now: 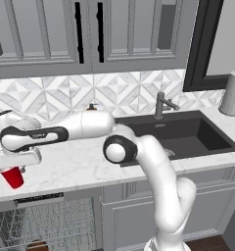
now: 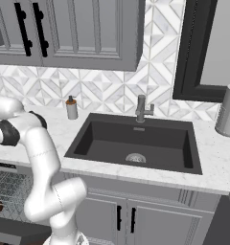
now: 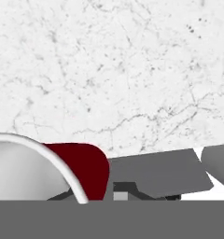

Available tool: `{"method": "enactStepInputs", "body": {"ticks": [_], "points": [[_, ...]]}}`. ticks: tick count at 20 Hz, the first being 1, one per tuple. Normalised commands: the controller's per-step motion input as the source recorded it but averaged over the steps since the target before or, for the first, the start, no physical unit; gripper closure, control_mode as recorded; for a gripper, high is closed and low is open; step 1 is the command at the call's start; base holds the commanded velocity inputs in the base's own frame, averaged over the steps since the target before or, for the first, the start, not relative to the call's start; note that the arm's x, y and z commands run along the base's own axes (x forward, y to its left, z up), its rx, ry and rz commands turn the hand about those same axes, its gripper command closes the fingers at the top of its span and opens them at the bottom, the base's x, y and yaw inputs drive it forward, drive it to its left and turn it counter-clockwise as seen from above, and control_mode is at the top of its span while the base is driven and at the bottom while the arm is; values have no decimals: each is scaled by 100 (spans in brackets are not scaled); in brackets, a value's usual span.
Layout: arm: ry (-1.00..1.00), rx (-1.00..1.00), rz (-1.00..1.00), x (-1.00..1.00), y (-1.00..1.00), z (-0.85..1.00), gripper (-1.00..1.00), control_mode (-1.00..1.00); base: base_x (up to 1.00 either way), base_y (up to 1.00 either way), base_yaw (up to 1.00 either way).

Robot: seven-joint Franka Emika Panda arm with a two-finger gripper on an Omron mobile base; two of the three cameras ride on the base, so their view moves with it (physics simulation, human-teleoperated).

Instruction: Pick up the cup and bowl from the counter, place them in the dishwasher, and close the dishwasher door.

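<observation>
The small red tapered plastic cup with its white rim (image 1: 12, 176) sits at the lower left of the left base frame, at the front edge of the white marble-look desk (image 1: 75, 164), and the end effector (image 1: 14, 169) is right on top of it. In the hand view the cup's white rim and red wall (image 3: 88, 170) crowd the lower left, so the fingers look clenched on that rim. I'd call it a grasp on the cup, though the contact itself is hidden. Just below, the dark grey dishwasher with grey wire racks (image 1: 46, 223) stands open, and something brown and round, likely the small dark brown wood-like bowl (image 1: 37, 245), peeks from the bottom edge. A rim pinch can slip. Best done as a straight lift first, cup kept upright, then out past the desk edge and gently down into the rack, clear of the wires.
</observation>
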Motion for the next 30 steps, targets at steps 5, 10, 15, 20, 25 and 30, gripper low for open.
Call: {"method": "enactStepInputs", "body": {"ticks": [5, 10, 15, 20, 25, 30], "points": [[-18, 0, -14, -100, -62, -2, 100, -100, 0, 0, 0], [-22, 0, -23, -100, -86, -10, 100, -100, 0, 0, 0], [-8, 0, -30, -100, -86, 0, 100, -100, 0, 0, 0], [8, 0, -14, -69, -72, -10, 100, -100, 0, 0, 0], [5, 0, 5, -4, -54, -35, 100, -100, 0, 0, 0], [2, -1, 16, -14, -9, -45, 100, -100, 0, 0, 0]]}}
